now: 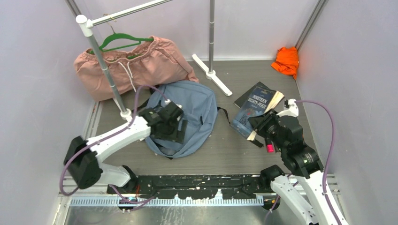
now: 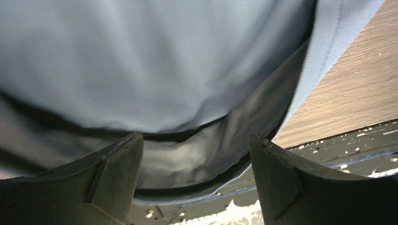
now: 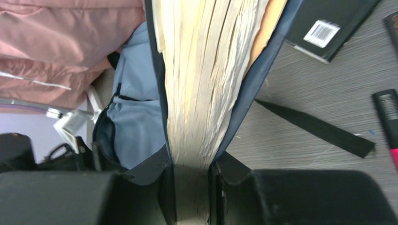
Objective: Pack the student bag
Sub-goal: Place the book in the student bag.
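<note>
Two arms, two different stories. The left tool (image 2: 195, 140) has its fingers spread apart with nothing pinched, sitting right at the near edge of the student bag (image 1: 199, 108), dark zipper trim just past the tips. The bag lies flat on the worktop (image 1: 234, 150), a bit left of the middle, with its far end up against the pink garment (image 1: 141, 65) on the green hanger (image 1: 123, 40). The right tool (image 3: 192, 185) is clamped on a blue-covered book (image 1: 251, 115) just right of the bag, partly over a black book (image 3: 328, 26). An orange cloth (image 1: 286, 60) sits in the far right corner.
</note>
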